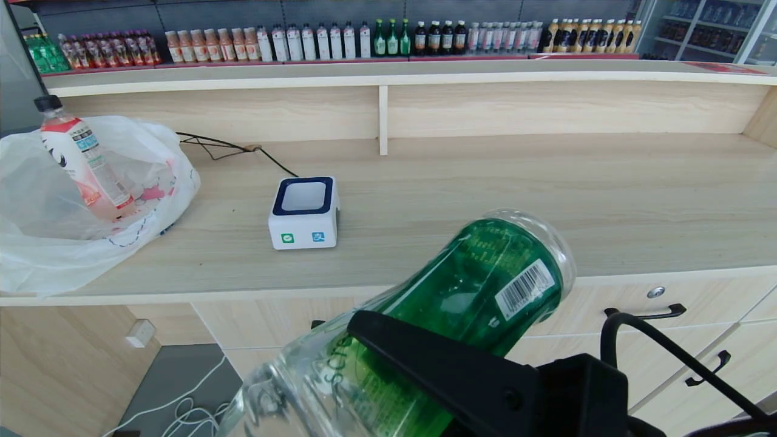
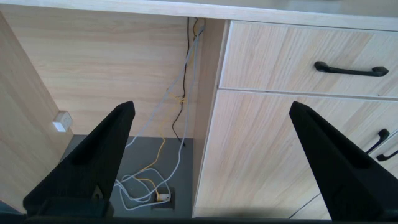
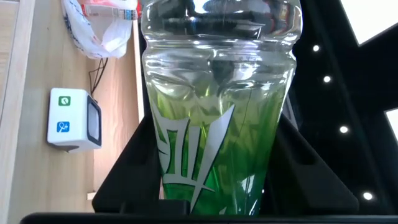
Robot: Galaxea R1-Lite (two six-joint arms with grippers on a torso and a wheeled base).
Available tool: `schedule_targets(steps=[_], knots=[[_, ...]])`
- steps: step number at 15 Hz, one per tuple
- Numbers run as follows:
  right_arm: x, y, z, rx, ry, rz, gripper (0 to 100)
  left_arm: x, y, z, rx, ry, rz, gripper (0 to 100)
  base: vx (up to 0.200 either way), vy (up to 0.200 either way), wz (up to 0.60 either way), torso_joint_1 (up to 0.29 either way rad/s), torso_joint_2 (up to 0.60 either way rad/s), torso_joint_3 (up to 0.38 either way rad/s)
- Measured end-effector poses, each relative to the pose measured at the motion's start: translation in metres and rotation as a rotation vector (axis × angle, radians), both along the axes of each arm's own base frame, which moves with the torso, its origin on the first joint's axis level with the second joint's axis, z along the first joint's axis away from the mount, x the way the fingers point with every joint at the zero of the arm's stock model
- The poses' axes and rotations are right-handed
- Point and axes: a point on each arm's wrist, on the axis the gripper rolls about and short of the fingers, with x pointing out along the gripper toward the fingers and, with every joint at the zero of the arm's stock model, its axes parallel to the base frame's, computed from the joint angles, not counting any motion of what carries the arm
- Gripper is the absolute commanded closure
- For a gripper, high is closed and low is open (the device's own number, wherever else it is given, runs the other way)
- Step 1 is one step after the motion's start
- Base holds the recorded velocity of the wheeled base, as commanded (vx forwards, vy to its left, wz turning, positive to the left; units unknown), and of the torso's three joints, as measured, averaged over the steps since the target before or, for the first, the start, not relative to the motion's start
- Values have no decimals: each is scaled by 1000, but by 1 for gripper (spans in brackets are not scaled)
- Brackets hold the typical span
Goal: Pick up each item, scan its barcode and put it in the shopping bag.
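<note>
Two tools in play, and the right tool [image 3: 214, 180] is the busy one: its black fingers [image 1: 425, 358] are clamped either side of a green bottle [image 1: 461, 285], one finger lying across the near side of it in the head view. The bottle hangs tilted in the air, one clear end low and close to the camera, the other raised toward the surface [image 1: 516, 182]. It is out in front of the surface's front edge and not touching it. Its barcode [image 1: 525, 288] sits on a white patch near the raised end, facing up toward the head camera. The left tool [image 2: 211, 104] is spread wide with nothing between its fingers, down low facing the pale wooden drawers [image 2: 298, 56] beneath the surface, with loose cables [image 2: 146, 186] lying on the floor beside them. Out on the surface, the white scanner [image 1: 303, 212] with its dark-framed window stands left of the bottle and well apart from it, a black cable [image 1: 276, 162] trailing behind it. Farther left, at the surface's end, the white shopping bag [image 1: 36, 206] slumps open, and a pink-labelled bottle [image 1: 82, 161] with a black cap leans inside it. Behind it all, a long shelf [image 1: 485, 58] carries a row of drinks bottles [image 1: 349, 41].
</note>
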Motion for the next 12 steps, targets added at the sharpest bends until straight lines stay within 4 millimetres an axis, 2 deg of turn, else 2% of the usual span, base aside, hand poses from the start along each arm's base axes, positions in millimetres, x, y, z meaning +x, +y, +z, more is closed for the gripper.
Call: schedule_targets(steps=[7,12], knots=[[-6,-12,9,81,107,59,100,0,0,0,0,0,-1,0,0,0,0,0,0,0],[4,-24,7,158,288,83,100,0,0,0,0,0,0,0,0,0,0,0,0,0]])
